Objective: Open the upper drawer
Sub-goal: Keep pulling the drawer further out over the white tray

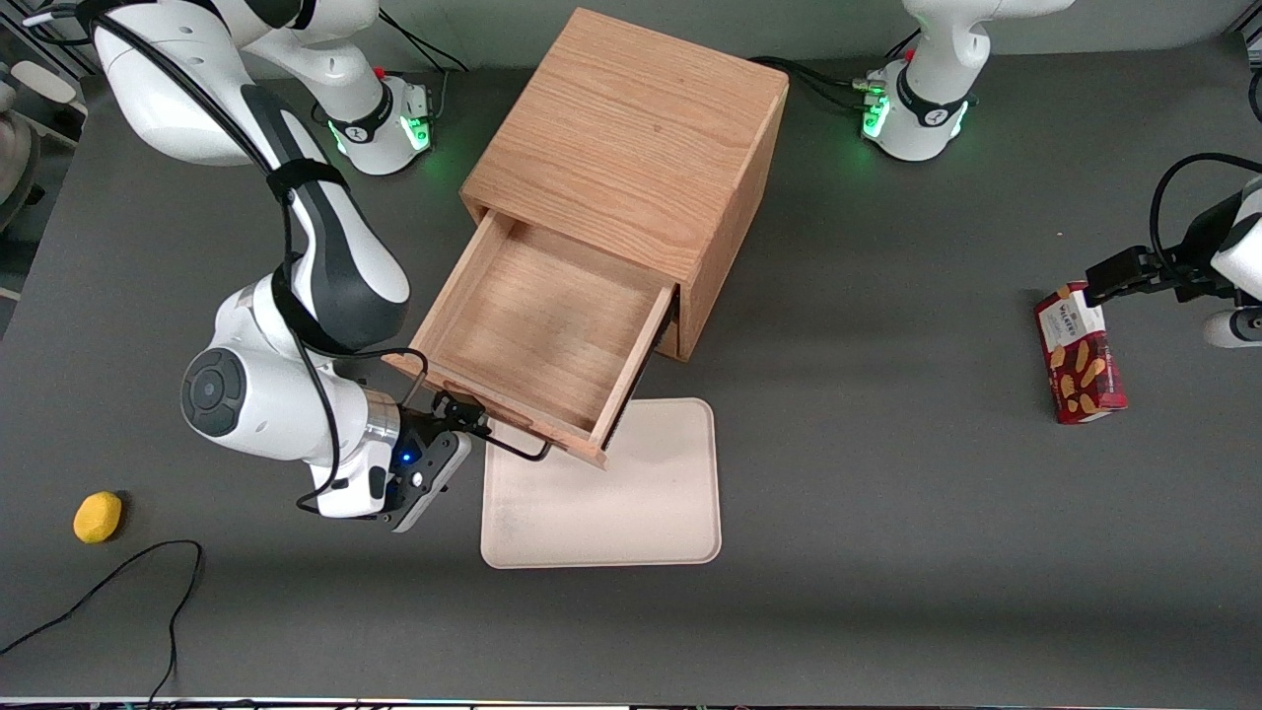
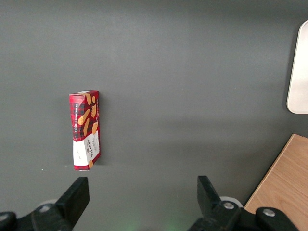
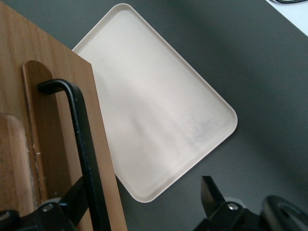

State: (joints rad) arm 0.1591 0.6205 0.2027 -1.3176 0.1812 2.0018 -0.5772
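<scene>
The upper drawer (image 1: 542, 325) stands pulled far out of the oak cabinet (image 1: 631, 168), and its wooden inside is bare. Its thin black wire handle (image 1: 513, 449) runs along the drawer front (image 3: 29, 57) nearest the front camera. My right gripper (image 1: 461, 416) is at the handle's end toward the working arm. In the right wrist view the gripper (image 3: 142, 202) is open wide, and the handle bar (image 3: 82, 139) passes between the fingers, close against one finger (image 3: 72, 202). The lower drawer is hidden under the open one.
A cream tray (image 1: 631, 493) lies flat on the table, partly under the open drawer's front. A yellow lemon (image 1: 98, 517) and a black cable (image 1: 148, 582) lie toward the working arm's end. A red biscuit box (image 1: 1080, 355) lies toward the parked arm's end.
</scene>
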